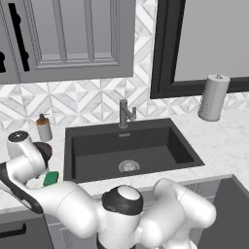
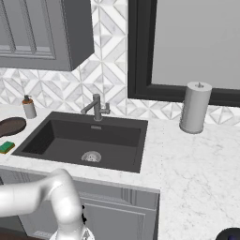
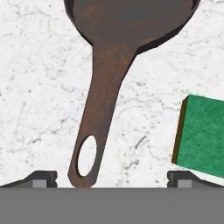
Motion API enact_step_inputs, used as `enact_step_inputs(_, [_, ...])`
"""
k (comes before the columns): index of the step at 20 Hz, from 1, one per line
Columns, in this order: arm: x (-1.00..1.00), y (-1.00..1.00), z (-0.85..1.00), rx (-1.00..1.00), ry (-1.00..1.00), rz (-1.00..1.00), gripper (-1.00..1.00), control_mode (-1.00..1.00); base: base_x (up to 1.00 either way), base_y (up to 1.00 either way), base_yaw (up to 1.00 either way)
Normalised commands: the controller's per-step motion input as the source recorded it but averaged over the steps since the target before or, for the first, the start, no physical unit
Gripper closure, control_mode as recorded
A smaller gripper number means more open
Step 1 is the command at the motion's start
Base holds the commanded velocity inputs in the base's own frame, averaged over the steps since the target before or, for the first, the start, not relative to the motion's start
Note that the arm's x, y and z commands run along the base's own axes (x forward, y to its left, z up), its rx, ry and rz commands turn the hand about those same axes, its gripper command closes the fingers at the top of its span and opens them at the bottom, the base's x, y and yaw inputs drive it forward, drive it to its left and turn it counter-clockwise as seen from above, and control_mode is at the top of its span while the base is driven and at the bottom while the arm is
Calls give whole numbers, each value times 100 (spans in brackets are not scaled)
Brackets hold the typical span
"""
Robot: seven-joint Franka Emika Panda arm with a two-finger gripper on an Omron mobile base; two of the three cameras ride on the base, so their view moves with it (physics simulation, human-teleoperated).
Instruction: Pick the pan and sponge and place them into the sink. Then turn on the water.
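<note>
The dark brown pan (image 3: 131, 17) lies on the white marble, its long handle (image 3: 103, 109) running down toward me. My gripper (image 3: 116, 179) is open above the handle's end, whose hanging hole sits between the two fingertips (image 3: 43, 178), nearer the left one. The green-topped sponge (image 3: 202, 135) lies to the handle's right. From the base, the pan (image 2: 10, 126) and sponge (image 2: 6, 147) rest on the counter left of the black sink (image 2: 84, 131). In the left base view my arm covers most of the pan (image 1: 45, 150); the sponge (image 1: 50, 178) shows beside it. No stream falls from the grey faucet (image 1: 125, 113).
A small grey soap dispenser (image 1: 44, 127) stands behind the pan by the tiled wall. A paper towel roll (image 2: 194, 108) stands on the counter right of the sink (image 1: 116, 141). Grey cabinets hang above the left counter, and a dark-framed window sits behind the sink.
</note>
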Motion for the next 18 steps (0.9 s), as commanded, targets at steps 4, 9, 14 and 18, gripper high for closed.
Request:
enact_step_inputs(4, [9, 31, -14, 0, 0, -1, -100, -100, 0, 0, 0])
enact_step_inputs(9, [7, 8, -8, 0, 0, 0, -100, -100, 0, 0, 0])
enact_step_inputs(14, [1, 5, -23, 0, 0, -1, -100, -100, 0, 0, 0])
enact_step_inputs(18, [11, 18, -34, 0, 2, -1, -100, -100, 0, 0, 0])
